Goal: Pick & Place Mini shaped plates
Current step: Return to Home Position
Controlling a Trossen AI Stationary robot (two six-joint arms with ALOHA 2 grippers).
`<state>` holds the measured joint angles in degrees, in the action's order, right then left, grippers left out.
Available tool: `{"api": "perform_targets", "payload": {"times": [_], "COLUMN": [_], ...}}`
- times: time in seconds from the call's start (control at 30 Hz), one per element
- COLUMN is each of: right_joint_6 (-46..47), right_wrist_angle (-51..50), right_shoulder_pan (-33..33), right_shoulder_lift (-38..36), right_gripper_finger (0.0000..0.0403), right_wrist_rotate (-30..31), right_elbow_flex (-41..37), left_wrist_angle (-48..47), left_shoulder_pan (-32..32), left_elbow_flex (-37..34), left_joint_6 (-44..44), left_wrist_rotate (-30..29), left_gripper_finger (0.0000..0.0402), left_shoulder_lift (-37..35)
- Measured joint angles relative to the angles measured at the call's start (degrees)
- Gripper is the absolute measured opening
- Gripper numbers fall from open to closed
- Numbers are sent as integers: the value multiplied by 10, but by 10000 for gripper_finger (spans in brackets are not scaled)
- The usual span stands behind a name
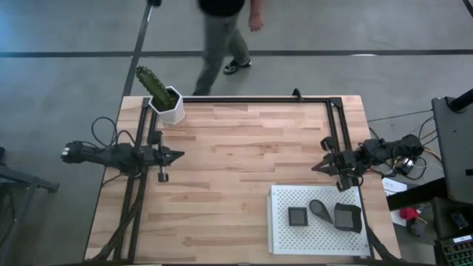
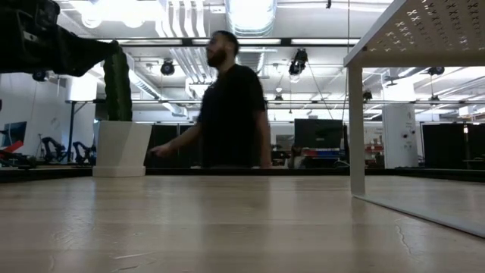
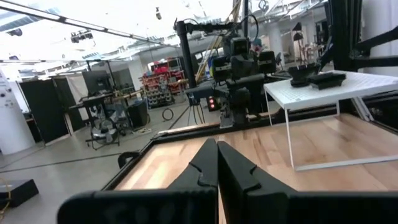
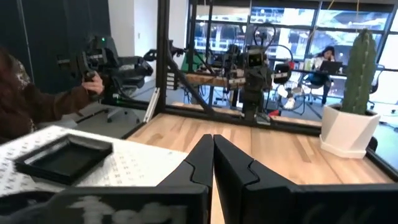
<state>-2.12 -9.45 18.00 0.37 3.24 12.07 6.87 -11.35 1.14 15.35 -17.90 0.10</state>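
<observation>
Three mini shaped plates lie flat on a white perforated tray (image 1: 284,236) at the table's near right: a small square one (image 1: 297,216), a teardrop one (image 1: 320,210) and a larger square one (image 1: 347,217) (image 4: 65,158). My left gripper (image 1: 179,156) (image 3: 217,155) is shut and level at the table's left edge, holding nothing. My right gripper (image 1: 314,168) (image 4: 213,152) is shut and level at the right edge, just beyond the tray's far side, holding nothing.
The tray (image 2: 409,30) stands raised on thin white legs (image 2: 356,129). A white pot with a green cactus (image 1: 168,103) (image 4: 351,118) sits at the far left corner. A person (image 1: 225,37) walks behind the far edge; a person's sleeve (image 4: 37,106) shows beside the tray.
</observation>
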Motion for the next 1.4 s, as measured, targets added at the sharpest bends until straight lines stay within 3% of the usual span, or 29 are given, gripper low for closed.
{"api": "perform_targets", "payload": {"times": [0.43, 0.8, 0.93, 1.17, 1.4], "right_joint_6": [-19, -21, 24, 186, 212], "right_wrist_angle": [61, 64, 56, 49, 50], "right_shoulder_pan": [0, -1, -1, 0, 0], "right_shoulder_lift": [-3, 18, 17, 20, 21], "right_gripper_finger": [8, 8, 8, 8, 8], "right_wrist_rotate": [19, 17, 16, 10, 11], "right_elbow_flex": [-93, -93, -95, -97, -97], "left_wrist_angle": [-37, -32, -32, -32, -32], "left_shoulder_pan": [0, 0, 0, 0, 0], "left_elbow_flex": [-6, -7, -7, -7, -7], "left_joint_6": [-57, -98, -98, -98, -98], "left_wrist_rotate": [5, -1, -1, -1, 0], "left_gripper_finger": [0, 0, 0, 0, 0], "left_shoulder_lift": [0, 3, 5, 5, 5]}}
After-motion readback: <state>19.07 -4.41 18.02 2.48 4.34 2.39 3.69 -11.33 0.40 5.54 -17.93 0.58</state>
